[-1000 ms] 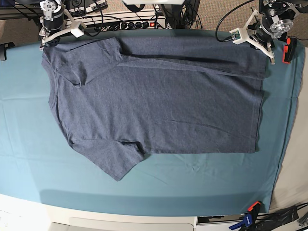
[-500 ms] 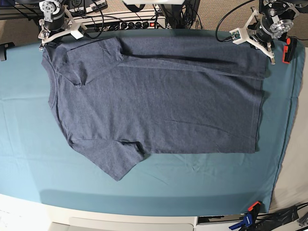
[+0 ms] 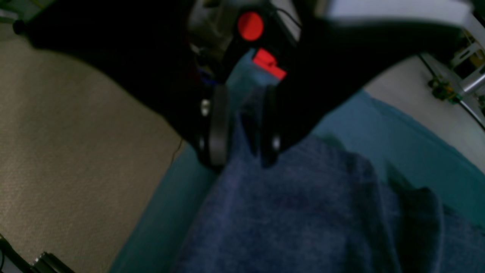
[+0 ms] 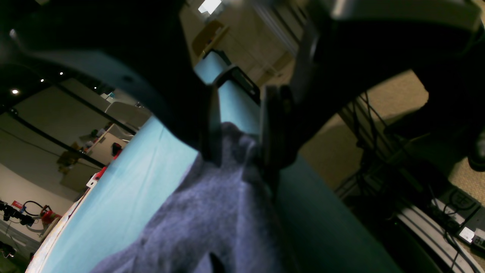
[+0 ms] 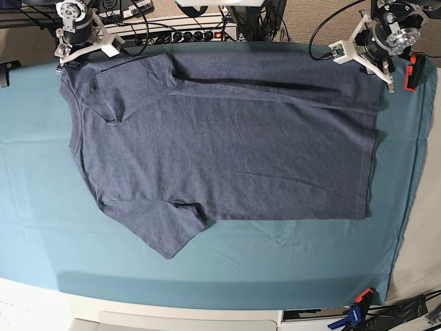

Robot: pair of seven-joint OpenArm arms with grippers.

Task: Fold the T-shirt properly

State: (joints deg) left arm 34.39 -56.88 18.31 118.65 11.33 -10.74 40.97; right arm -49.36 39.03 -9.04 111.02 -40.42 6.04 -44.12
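Observation:
The blue-grey T-shirt (image 5: 227, 145) lies spread flat on the teal cloth (image 5: 275, 262), its far edge folded over towards the middle. One sleeve points to the near left. My left gripper (image 5: 365, 62) is at the shirt's far right corner. In the left wrist view it (image 3: 242, 151) is open, its fingers (image 3: 218, 125) standing either side of a ridge of the T-shirt (image 3: 303, 212). My right gripper (image 5: 86, 52) is at the far left corner. It (image 4: 238, 159) is open too, with a loose peak of the T-shirt (image 4: 212, 212) between its jaws.
An orange clamp (image 5: 412, 72) grips the cloth at the far right edge. A blue-and-orange clamp (image 5: 355, 314) is at the near right. A power strip and cables (image 5: 193, 33) run behind the table's far edge. Carpet lies beyond.
Both grippers have gone from shut to open on the shirt's far corners. The arm on the base view's left has not moved. The shirt has stayed put.

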